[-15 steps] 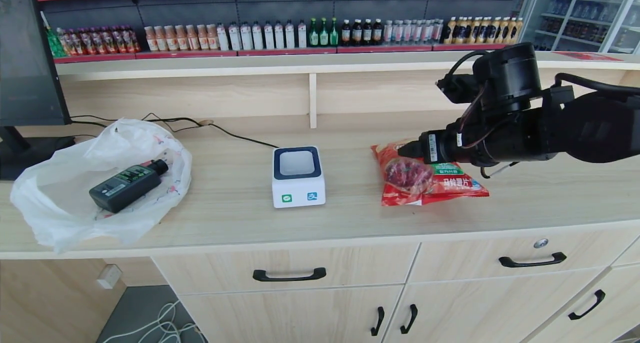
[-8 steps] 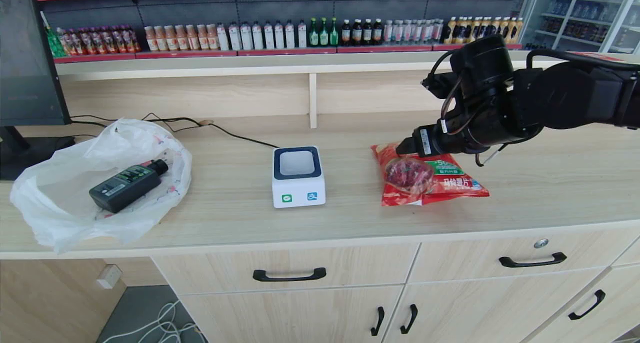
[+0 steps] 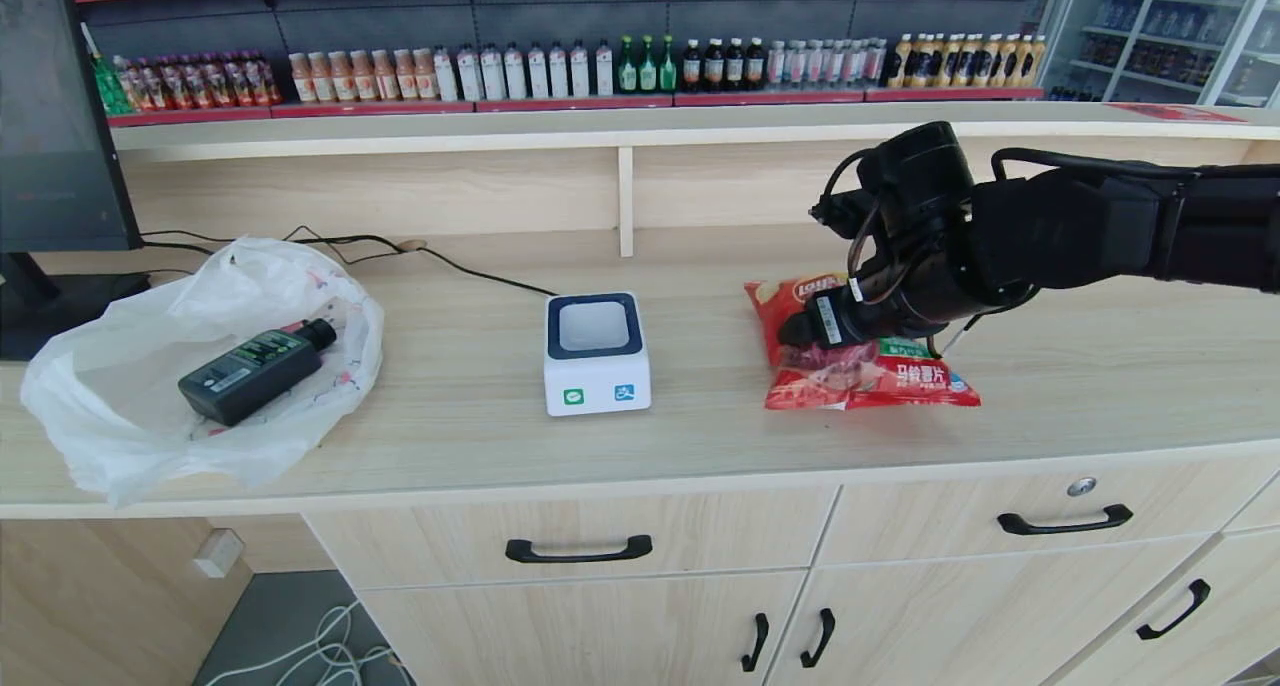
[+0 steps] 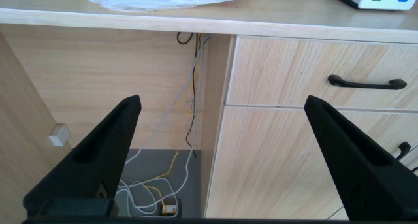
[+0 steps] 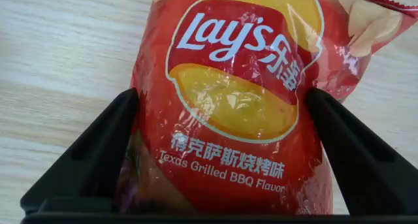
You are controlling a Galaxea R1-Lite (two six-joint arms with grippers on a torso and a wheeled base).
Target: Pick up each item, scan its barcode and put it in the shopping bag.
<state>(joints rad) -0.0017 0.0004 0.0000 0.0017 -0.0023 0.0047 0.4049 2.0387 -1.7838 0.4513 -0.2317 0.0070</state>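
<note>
A red chip bag (image 3: 870, 381) lies flat on the wooden counter (image 3: 460, 406), right of the white scanner (image 3: 597, 351). My right gripper (image 3: 803, 332) is down on the bag's middle. In the right wrist view its open fingers (image 5: 98, 152) stand on either side of the chip bag (image 5: 241, 106), which fills the gap between them. A white plastic shopping bag (image 3: 120, 406) sits at the counter's left end with a dark green bottle (image 3: 255, 361) on it. My left gripper (image 4: 222, 103) hangs open and empty below the counter edge, facing the cabinet fronts.
A monitor (image 3: 60, 116) stands at the far left, with cables (image 3: 450, 261) running along the back of the counter. A raised ledge (image 3: 620, 131) closes off the counter's rear. Drawers with black handles (image 3: 578, 549) sit under the counter. Loose cords (image 4: 157, 185) lie on the floor.
The right arm has swung left and come down, so its gripper now straddles the chip bag. The bag looks pressed and slightly bunched. The left arm has not moved.
</note>
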